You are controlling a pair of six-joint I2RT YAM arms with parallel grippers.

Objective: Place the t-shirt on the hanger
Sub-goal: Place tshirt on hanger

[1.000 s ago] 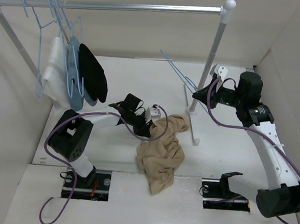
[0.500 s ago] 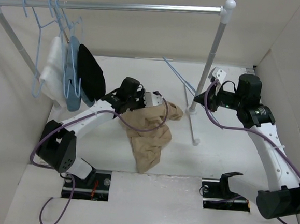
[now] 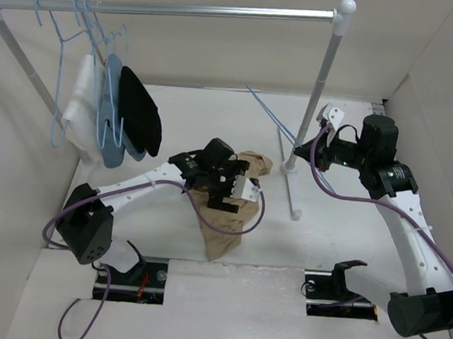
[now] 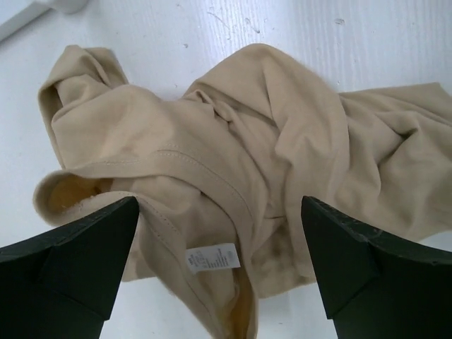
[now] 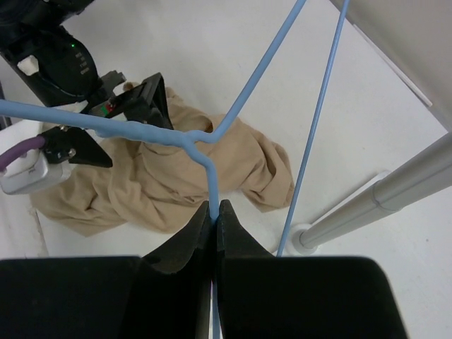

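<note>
Cloth lies crumpled near the middle of the tabletop [image 3: 177, 103]: the tan t-shirt [image 3: 224, 216], bunched in folds, one end trailing toward the arm bases. In the left wrist view its small white label [image 4: 210, 258] shows inside the neck. The left end effector [image 3: 229, 185] hangs over the heap with its fingers spread wide on either side of the neck fold, nothing gripped; whether they touch the fabric I cannot tell. Further back and to the right, the right end effector [image 5: 214, 205] is clamped on the thin wire of the light-blue hanger [image 5: 141, 133], held in the air just beside the rack's upright post [image 3: 321, 83], apart from the shirt. Beyond, on the far left of the rail [image 3: 207, 11], white, light blue and black garments [image 3: 141, 112] hang on matching hangers.
</note>
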